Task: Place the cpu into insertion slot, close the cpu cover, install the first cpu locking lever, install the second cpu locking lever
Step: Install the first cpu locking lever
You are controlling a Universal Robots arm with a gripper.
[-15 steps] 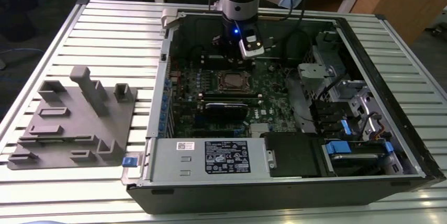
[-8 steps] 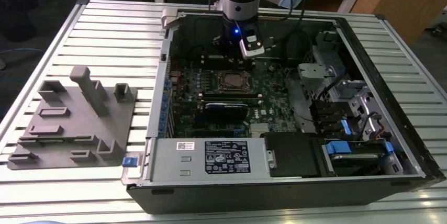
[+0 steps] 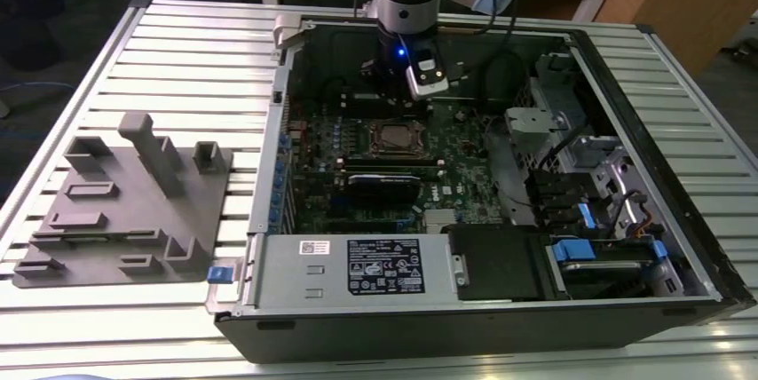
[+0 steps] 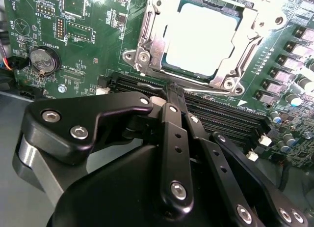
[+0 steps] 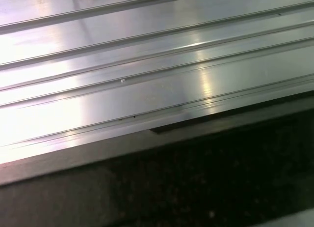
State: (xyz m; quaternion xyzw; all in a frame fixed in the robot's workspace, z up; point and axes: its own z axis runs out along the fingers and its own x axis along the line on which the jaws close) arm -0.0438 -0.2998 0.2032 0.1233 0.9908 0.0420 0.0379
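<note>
The cpu lies flat in the insertion slot, its silver top catching the light. The cpu cover is down around it as a silvery frame, screws showing at its corners. My gripper hangs just beside the socket's edge, over the long black memory slots. Its black fingers are pressed together with nothing between them. In the exterior view the gripper reaches down into the open computer case just behind the socket. I cannot tell how the locking levers stand.
The case lies open on a slatted aluminium table. A black card, a power supply and drive cages surround the board. A grey fixture sits at the exterior view's left. A coin battery is near the socket.
</note>
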